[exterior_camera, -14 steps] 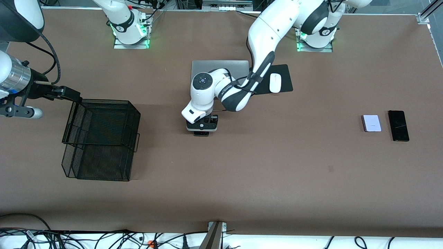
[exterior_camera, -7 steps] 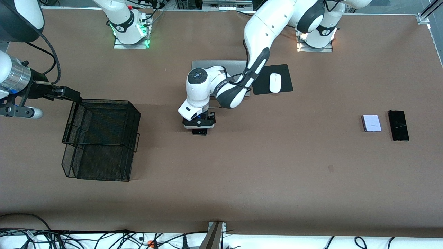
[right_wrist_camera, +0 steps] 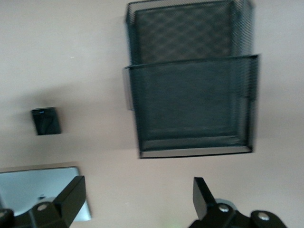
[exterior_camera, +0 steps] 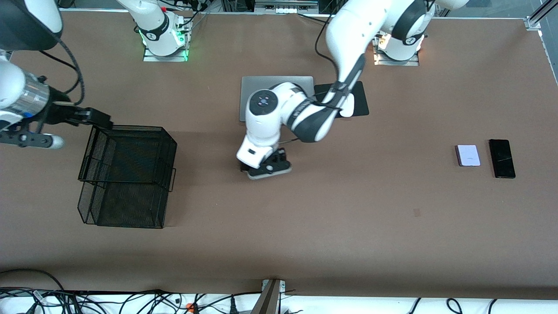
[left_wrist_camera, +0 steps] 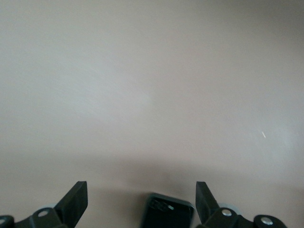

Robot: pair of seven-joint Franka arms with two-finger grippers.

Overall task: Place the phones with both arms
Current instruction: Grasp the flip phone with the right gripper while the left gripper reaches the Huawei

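My left gripper (exterior_camera: 266, 169) is low over the middle of the table, open. In the left wrist view its fingers stand wide apart (left_wrist_camera: 141, 187), and the small squarish black phone (left_wrist_camera: 167, 216) lies flat on the table between them, untouched. In the front view that phone is hidden under the hand. It also shows in the right wrist view (right_wrist_camera: 46, 121). The pale lavender phone (exterior_camera: 468, 155) and the long black slab (exterior_camera: 501, 158) lie side by side toward the left arm's end of the table. My right gripper (exterior_camera: 104, 119) (right_wrist_camera: 138, 183) hangs open and empty above the basket's edge.
A black wire mesh basket (exterior_camera: 126, 174) (right_wrist_camera: 190, 85) stands toward the right arm's end of the table. A silver laptop (exterior_camera: 279, 83) (right_wrist_camera: 33, 190), a black mouse pad (exterior_camera: 359, 102) and a white mouse (exterior_camera: 347, 110) lie near the arms' bases, partly covered by the left arm.
My left hand has shifted a little toward the front camera and twisted, and it now covers the black phone's edge that peeked out before. My right gripper has edged slightly toward the basket.
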